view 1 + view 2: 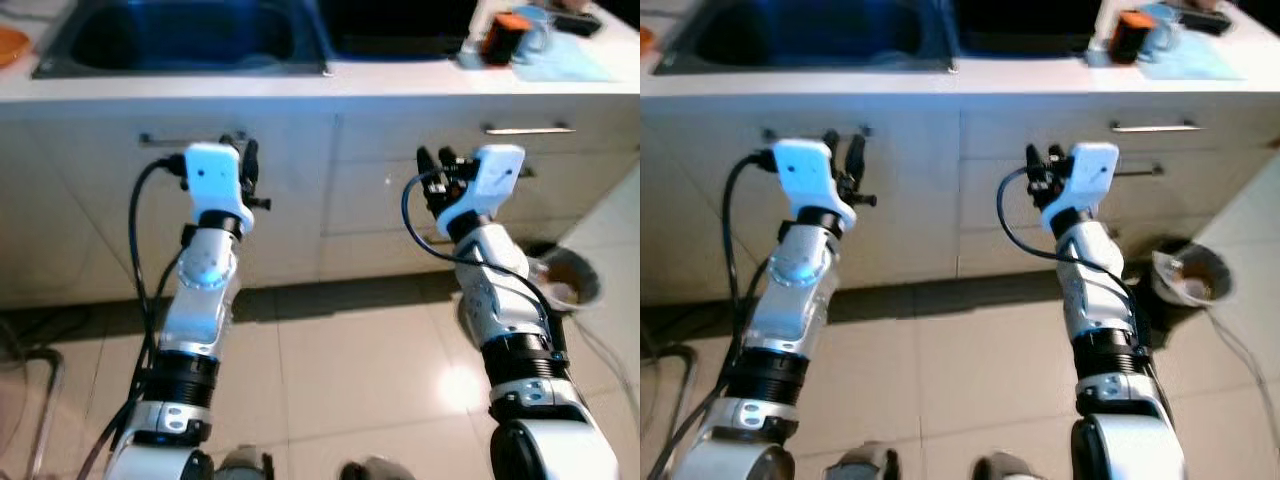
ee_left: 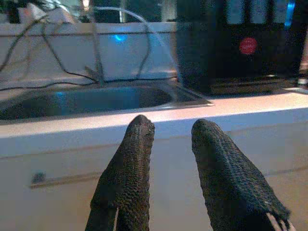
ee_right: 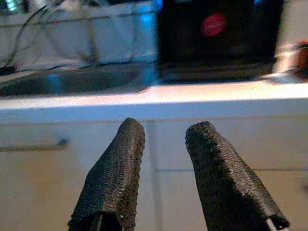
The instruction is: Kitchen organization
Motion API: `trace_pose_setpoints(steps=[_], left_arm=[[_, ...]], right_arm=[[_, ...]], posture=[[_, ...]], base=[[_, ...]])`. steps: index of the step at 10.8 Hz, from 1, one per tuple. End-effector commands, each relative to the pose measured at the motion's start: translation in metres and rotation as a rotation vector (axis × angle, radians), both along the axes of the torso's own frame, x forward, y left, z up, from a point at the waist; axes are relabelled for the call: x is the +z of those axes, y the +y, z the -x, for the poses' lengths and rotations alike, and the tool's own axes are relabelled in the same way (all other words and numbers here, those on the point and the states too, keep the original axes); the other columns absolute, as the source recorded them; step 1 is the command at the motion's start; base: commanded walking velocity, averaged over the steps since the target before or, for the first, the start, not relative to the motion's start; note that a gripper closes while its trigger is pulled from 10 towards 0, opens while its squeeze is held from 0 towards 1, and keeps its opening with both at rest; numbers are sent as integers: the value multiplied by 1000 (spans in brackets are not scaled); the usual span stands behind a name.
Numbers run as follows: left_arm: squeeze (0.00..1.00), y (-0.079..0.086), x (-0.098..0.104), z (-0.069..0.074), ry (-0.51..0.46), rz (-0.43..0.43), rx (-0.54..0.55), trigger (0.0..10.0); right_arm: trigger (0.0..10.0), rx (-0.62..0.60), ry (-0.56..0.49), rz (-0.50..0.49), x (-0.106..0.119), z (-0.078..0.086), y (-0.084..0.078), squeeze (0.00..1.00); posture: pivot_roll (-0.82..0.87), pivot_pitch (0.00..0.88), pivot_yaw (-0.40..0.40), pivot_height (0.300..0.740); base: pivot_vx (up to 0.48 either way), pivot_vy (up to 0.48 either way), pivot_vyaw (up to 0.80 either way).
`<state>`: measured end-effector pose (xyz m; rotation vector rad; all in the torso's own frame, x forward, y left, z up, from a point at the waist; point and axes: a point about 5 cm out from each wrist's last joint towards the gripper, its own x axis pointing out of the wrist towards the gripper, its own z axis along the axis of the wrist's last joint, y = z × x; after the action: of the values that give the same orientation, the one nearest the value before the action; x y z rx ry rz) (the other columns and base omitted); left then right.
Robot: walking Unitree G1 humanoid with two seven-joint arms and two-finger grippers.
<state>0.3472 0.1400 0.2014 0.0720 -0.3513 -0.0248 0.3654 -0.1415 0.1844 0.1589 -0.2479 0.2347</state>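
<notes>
1. Surface [image 1: 400,80]: runs white across the top of the head views, above pale cupboard doors and drawers with slim bar handles [image 1: 528,129]. Carries the likely things to tidy at its far right end.
2. Sink [image 1: 180,40]: sits dark and steel in the surface, to the left. Too shadowed inside to tell whether anything lies in it.
3. Black appliance [image 2: 240,43]: stands to the right of the sink with a red round mark on its front. Too blurred to say what kind it is.
4. Waste bin: rests on the tiled floor by the right arm, with brownish contents. Probably light plastic, best taken by the rim. Partly cut off by the arm.
5. Blue cloth [image 1: 565,60]: lies flat at the right end of the surface. Probably soft, light and limp, so best pinched at an edge or fold. Partly covered by things on it.
6. Dark jar [image 1: 505,35] with an orange top: stands just beside the cloth. Probably light, stiff and a bit slippery, best gripped round the body. Too small to tell if the top is fastened.
7. Left tool [image 2: 172,132]: hangs before the cupboard under the sink, narrowly parted, holding nothing.
8. Right tool [image 3: 166,132]: faces the drawers, narrowly parted too, holding nothing, well apart from the jar and cloth.
</notes>
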Motion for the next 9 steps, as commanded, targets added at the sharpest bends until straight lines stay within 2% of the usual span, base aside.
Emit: trace_pose_setpoints(steps=[1,9], left_arm=[[0,1,2,1,-4,5,8,10000],[0,2,12,1,-31,-1,12,10000]], right_arm=[[10000,9,-24,-3,9,-1,1,0],[10000,11,-48,-2,18,-2,2,0]], posture=[[56,145,-48,723],[59,147,-49,723]], base=[[401,0,0],[399,0,0]])
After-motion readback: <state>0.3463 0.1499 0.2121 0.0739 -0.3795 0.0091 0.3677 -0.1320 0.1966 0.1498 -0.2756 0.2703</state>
